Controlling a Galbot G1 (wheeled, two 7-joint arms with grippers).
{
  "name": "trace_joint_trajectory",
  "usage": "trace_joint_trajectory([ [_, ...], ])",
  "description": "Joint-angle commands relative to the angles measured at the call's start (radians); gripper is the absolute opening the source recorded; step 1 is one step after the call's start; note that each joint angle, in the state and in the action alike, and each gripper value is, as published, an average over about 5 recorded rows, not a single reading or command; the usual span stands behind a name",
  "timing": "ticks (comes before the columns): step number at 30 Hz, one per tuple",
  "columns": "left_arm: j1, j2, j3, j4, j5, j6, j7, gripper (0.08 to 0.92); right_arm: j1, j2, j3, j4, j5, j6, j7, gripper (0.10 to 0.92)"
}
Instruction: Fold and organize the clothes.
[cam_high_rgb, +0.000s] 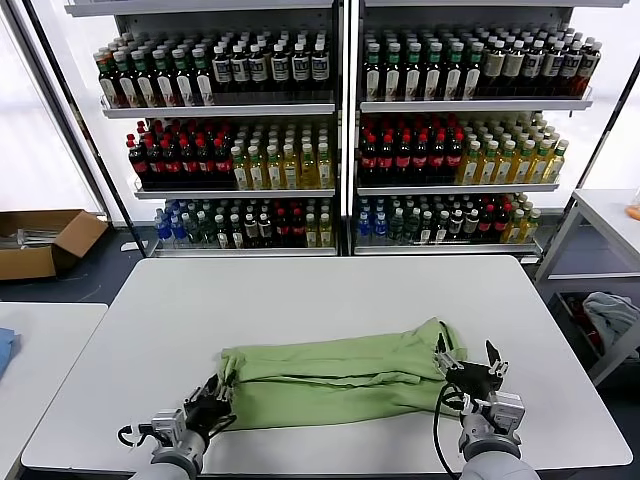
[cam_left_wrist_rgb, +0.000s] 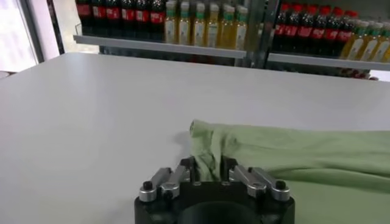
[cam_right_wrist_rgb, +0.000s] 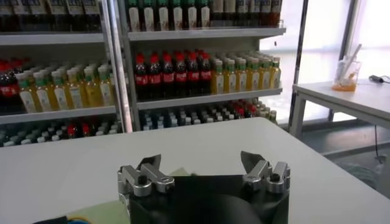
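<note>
Polo shirt (cam_high_rgb: 335, 372) lay folded lengthwise on the white table (cam_high_rgb: 330, 290), the left gripper closing on its left end, while the right gripper (cam_high_rgb: 470, 368) stood spread apart at its right end.

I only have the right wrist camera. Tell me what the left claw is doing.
Observer: The left claw is closing on the left end of the green shirt.
Operator: Describe how the shirt lies.
Observer: From the head camera, it is a long folded band lying across the near part of the white table, running from one claw to the other.
Operator: Tell me where my right claw sits against it.
Observer: The right claw is open at the shirt's right end, close to the table's front edge, and holds nothing.
</note>
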Motion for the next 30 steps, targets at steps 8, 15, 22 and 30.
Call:
trace_joint_trajectory([
  [8, 0.003, 0.047, -0.081, -0.029, 0.007, -0.026, 0.016, 0.102, 0.024, -0.001, 0.004, -0.004, 0.007, -0.005, 0.001, 0.823],
  [15, 0.02, 0.277, -0.344, -0.041, -0.115, -0.023, 0.016, 0.091, 0.038, -0.007, 0.009, 0.0, 0.017, -0.011, 0.008, 0.823],
  [22, 0.034, 0.534, -0.606, 0.137, -0.219, -0.025, 0.026, 0.091, 0.049, -0.008, -0.006, 0.006, 0.027, -0.013, 0.01, 0.823],
  [30, 0.063, 0.559, -0.628, 0.102, -0.221, -0.014, 0.024, 0.091, 0.051, 0.004, -0.022, 0.019, 0.029, -0.015, 0.012, 0.823],
])
